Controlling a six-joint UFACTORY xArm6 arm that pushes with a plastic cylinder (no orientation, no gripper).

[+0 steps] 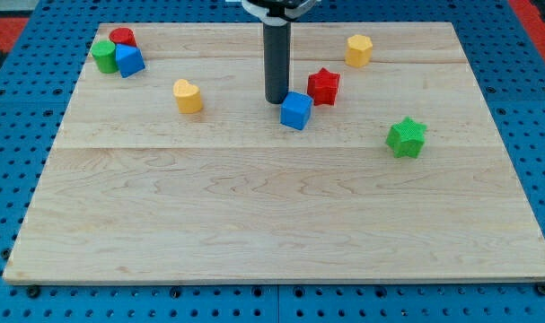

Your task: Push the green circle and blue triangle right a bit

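A dark rod hangs over the pale wooden counter (281, 224), its tip (276, 100) resting just above centre, touching or nearly touching the upper-left edge of a blue cube (295, 110). The arm carries no jaws, so there is nothing to read as apart or together; only the straight rod shows.

The task's two blocks sit far off at about ten o'clock on the board, in the corner at the view's top left. There the green circle (103, 56) stands at the outer edge, the blue triangle (129, 61) pressed against it at its three o'clock, and a red block (122, 37), rounded in shape, touching both from twelve o'clock. The tip is well apart from this cluster.

A red star (323, 86) lies just beside the blue cube at its one o'clock. A yellow block (188, 96), roughly heart-shaped, sits between the cluster and the rod. A yellow hexagon-like block (359, 49) rests near the top edge at one o'clock, and a green star (406, 137) lies alone at three o'clock. A blue pegboard (21, 135) surrounds the counter.
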